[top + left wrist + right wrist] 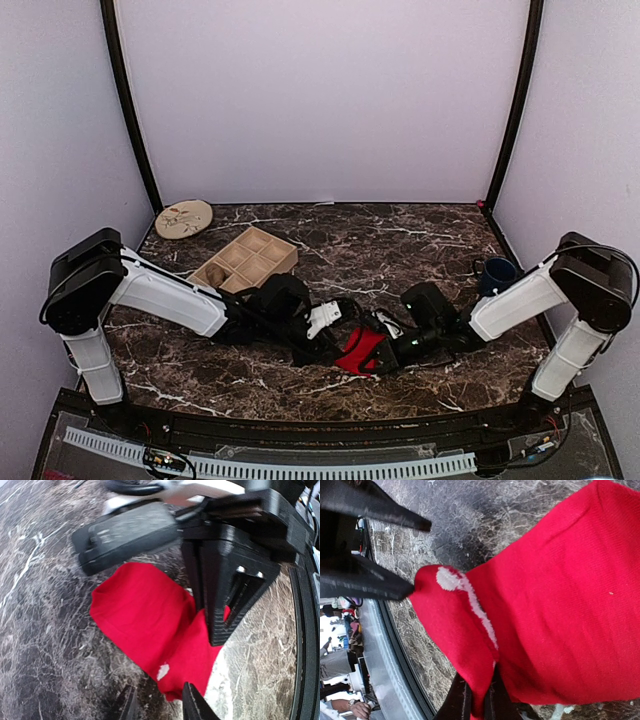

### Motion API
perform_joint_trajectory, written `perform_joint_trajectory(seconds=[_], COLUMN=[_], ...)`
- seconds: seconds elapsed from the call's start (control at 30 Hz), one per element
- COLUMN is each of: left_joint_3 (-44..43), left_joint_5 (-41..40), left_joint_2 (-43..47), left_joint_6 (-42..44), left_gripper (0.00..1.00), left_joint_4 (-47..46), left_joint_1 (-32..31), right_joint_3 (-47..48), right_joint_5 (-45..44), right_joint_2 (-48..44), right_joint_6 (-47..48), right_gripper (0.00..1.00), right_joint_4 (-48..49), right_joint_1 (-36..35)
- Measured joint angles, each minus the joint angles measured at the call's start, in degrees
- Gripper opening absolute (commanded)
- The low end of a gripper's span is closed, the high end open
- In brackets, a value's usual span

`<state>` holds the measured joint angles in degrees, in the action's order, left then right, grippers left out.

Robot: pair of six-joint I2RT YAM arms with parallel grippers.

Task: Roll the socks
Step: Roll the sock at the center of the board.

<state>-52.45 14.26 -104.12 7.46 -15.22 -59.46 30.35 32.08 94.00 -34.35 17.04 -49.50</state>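
Observation:
The red sock (362,350) lies on the marble table near the front edge, between my two grippers. In the left wrist view the red sock (145,615) shows its small white patch (162,671). My left gripper (160,706) is open, and the sock's end lies between its fingertips, close to the right one. My left gripper also shows in the top view (345,330). My right gripper (476,700) is shut on a pinched fold of the red sock (555,595) and also shows in the top view (380,352). I cannot make out the tan-brown sock in any view.
A wooden compartment tray (248,260) stands behind the left arm. A round patterned plate (184,218) is at the back left. A dark blue mug (497,272) is at the right. The table's black front rail (395,645) runs close to the sock.

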Motion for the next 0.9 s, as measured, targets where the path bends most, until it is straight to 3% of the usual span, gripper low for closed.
perform_joint_trajectory(seconds=[0.53, 0.9], left_joint_3=[-1.0, -2.0], left_joint_5=[-2.1, 2.8], left_joint_2=[0.0, 0.0], left_joint_6=[8.5, 10.1], left_gripper=[0.39, 0.40], left_joint_4=[2.1, 3.7], left_joint_1=[-2.2, -2.4], right_joint_3=[0.0, 0.2], right_joint_5=[8.0, 9.9], right_joint_2=[1.7, 1.7], right_joint_6=[-1.7, -1.4], right_gripper=[0.00, 0.00], right_joint_4=[-0.8, -2.5], right_joint_1=[2.6, 2.9])
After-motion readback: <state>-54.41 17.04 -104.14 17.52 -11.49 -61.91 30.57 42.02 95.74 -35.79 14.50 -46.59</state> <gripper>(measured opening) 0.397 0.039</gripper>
